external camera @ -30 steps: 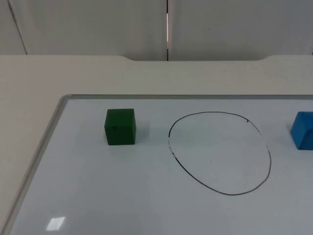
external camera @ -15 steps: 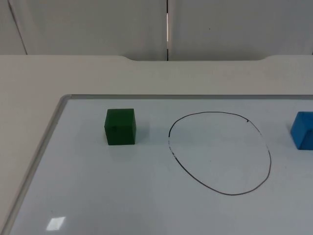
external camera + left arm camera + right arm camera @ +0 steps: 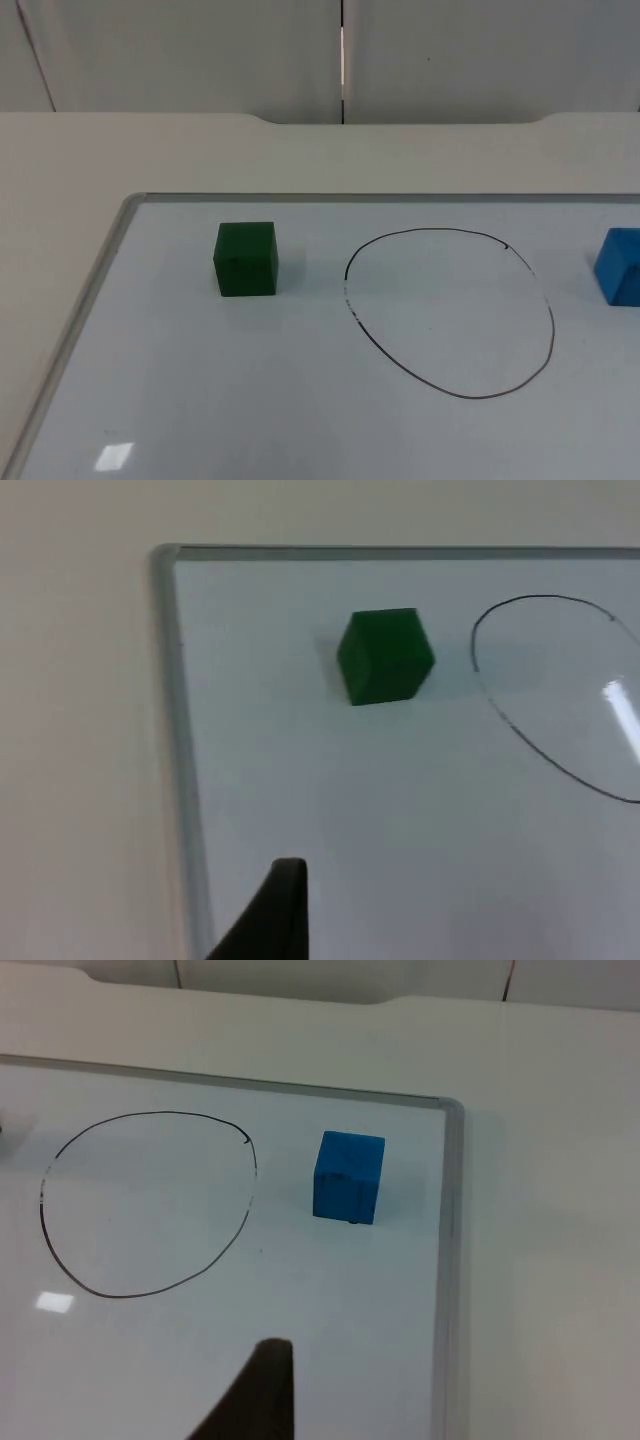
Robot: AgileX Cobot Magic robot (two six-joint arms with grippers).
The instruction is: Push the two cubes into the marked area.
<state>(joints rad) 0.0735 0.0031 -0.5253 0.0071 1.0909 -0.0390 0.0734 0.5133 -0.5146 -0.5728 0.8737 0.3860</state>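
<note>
A green cube (image 3: 246,259) stands on the whiteboard, left of a hand-drawn black oval (image 3: 450,312). A blue cube (image 3: 620,266) stands right of the oval, at the picture's right edge. Both cubes are outside the line. In the left wrist view my left gripper (image 3: 268,920) hangs over the board near its left frame, well short of the green cube (image 3: 385,656) and apart from it. In the right wrist view my right gripper (image 3: 258,1395) hangs over the board, short of the blue cube (image 3: 348,1176) and the oval (image 3: 150,1200), touching neither.
The whiteboard's metal frame (image 3: 90,300) runs along the left and far sides, and its right edge (image 3: 450,1260) lies close to the blue cube. Beyond it are the cream table top (image 3: 300,150) and the grey partition wall (image 3: 200,50).
</note>
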